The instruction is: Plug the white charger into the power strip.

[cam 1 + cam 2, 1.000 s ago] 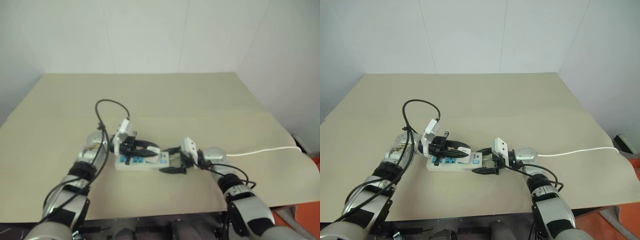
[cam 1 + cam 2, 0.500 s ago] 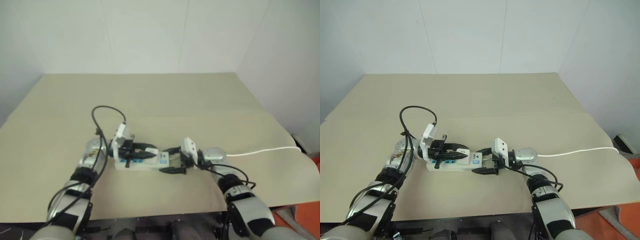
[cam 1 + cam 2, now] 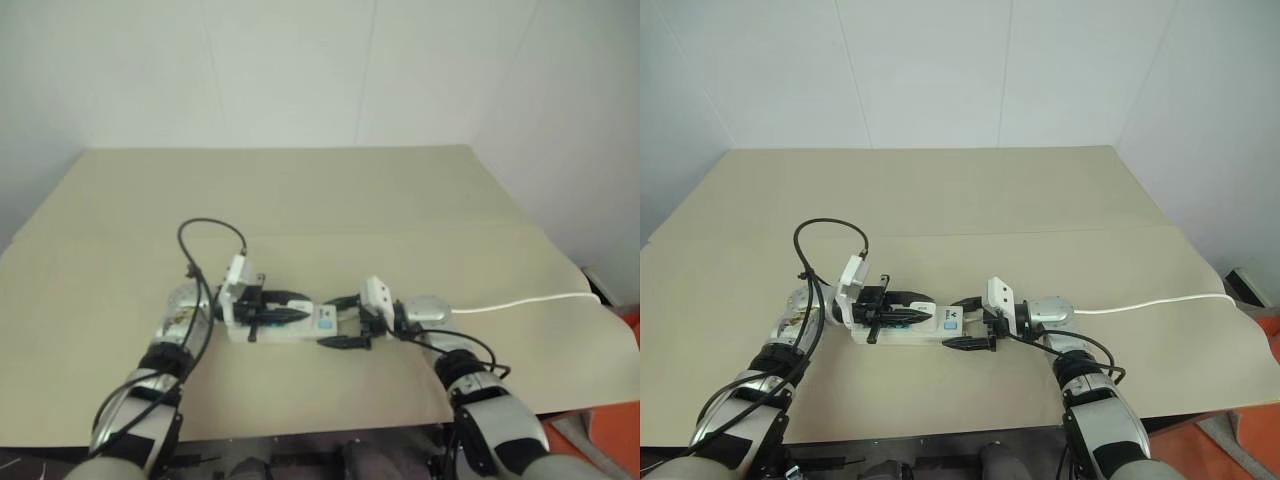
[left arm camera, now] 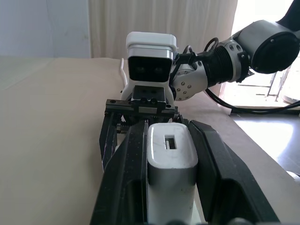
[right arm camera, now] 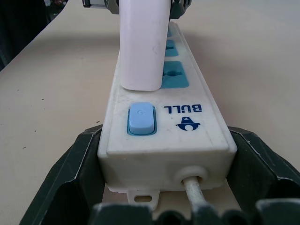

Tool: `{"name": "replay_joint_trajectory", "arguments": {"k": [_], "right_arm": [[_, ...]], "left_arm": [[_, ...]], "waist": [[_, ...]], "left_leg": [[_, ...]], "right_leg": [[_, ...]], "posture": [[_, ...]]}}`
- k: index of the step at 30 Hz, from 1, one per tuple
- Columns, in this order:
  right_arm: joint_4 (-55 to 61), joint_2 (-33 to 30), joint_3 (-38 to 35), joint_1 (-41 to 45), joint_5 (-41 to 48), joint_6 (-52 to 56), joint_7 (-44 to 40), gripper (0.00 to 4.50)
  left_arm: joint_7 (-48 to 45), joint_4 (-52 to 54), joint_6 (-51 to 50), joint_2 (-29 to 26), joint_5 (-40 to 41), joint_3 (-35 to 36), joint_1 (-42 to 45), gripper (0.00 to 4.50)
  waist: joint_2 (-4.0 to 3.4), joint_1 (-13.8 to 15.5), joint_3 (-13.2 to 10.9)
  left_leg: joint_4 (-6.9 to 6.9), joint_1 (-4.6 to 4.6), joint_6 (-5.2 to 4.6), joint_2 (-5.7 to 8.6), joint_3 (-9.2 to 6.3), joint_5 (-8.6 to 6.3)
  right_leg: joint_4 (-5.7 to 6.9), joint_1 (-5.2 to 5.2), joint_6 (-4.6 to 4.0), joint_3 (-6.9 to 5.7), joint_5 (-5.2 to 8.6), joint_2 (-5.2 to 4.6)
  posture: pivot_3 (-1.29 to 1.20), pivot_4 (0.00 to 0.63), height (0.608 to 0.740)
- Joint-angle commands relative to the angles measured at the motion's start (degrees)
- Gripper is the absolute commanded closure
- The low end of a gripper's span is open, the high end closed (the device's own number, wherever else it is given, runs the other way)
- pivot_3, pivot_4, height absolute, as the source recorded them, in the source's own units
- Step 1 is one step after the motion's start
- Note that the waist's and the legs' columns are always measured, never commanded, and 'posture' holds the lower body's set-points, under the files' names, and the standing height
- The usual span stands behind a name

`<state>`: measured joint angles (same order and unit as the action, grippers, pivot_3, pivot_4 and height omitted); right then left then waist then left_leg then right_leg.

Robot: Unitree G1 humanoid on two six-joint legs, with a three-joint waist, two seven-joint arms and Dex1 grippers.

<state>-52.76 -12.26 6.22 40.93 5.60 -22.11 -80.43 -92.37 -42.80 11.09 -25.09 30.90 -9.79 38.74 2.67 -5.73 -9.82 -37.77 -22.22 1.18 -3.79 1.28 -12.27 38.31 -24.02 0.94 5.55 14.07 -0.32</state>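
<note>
Left eye view: beige worktop (image 3: 400, 200) against white walls. Strip (image 3: 902, 329) lies flat near the front edge, long axis running left to right, white cord (image 3: 1160, 303) trailing off to the right across the worktop.

Left gripper (image 3: 925, 310) reaches in from the left, pointing right, low over the strip. Its black fingers (image 4: 129, 168) are clamped on the charger (image 4: 171, 154), one on each side. Left wrist view shows the charger's white top with a small rectangular slot, held squarely between the two fingers.

Right wrist view: charger (image 5: 140, 47) stands upright on the strip's top face, its base touching the strip just behind the blue switch (image 5: 140, 118). Blue socket faces show beside and beyond it. Whether the prongs are fully seated, I cannot tell.

Right gripper (image 5: 161, 192) comes in from the right at the cord end of the strip. Its fingers (image 5: 70, 178) are spread either side of that end, close along both long sides; firm contact cannot be confirmed. Cord leaves the strip's end wall between them.

A black cable loops up from the left wrist (image 3: 205, 235).
</note>
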Motion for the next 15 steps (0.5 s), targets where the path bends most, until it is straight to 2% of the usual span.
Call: {"name": "replay_joint_trajectory", "arguments": {"k": [1,9,11,15], "right_arm": [[-1.3,0.4,2.4,-3.1,-1.3,0.3,-1.3,1.1],[-1.2,0.1,2.4,-3.2,-1.4,0.1,-1.0,1.1],[-1.2,0.3,2.5,-3.1,-1.4,0.1,-0.9,1.1],[-1.3,0.4,2.6,-3.1,-1.5,0.0,-0.6,1.1]], "left_arm": [[-0.1,-3.1,1.6,-1.4,-2.5,-0.9,-0.9,3.49],[-0.1,-5.4,2.6,0.1,-2.8,0.7,-0.9,3.49],[-0.1,-5.7,2.5,0.6,-2.4,1.2,-0.5,2.74],[-0.1,-5.0,3.5,0.9,-1.9,1.2,-0.1,1.58]], "waist": [[0.01,0.0,0.1],[0.0,0.2,0.6],[-0.03,0.1,0.7],[-0.05,0.1,0.7]], "left_leg": [[0.0,0.01,0.0,0.0,0.0,0.0],[0.01,0.06,-0.01,0.0,0.0,0.0],[0.01,0.06,-0.01,0.0,0.0,0.0],[0.03,0.09,-0.01,0.01,0.0,0.0]], "right_leg": [[-0.01,0.02,0.0,0.0,0.0,0.0],[-0.09,0.09,0.01,0.0,0.01,0.0],[-0.11,0.1,0.01,0.0,0.01,0.0],[-0.14,0.12,0.01,0.01,0.02,0.0]], "posture": [[0.0,0.15,0.74],[0.0,0.15,0.74],[0.0,0.15,0.74],[0.0,0.15,0.74]]}}
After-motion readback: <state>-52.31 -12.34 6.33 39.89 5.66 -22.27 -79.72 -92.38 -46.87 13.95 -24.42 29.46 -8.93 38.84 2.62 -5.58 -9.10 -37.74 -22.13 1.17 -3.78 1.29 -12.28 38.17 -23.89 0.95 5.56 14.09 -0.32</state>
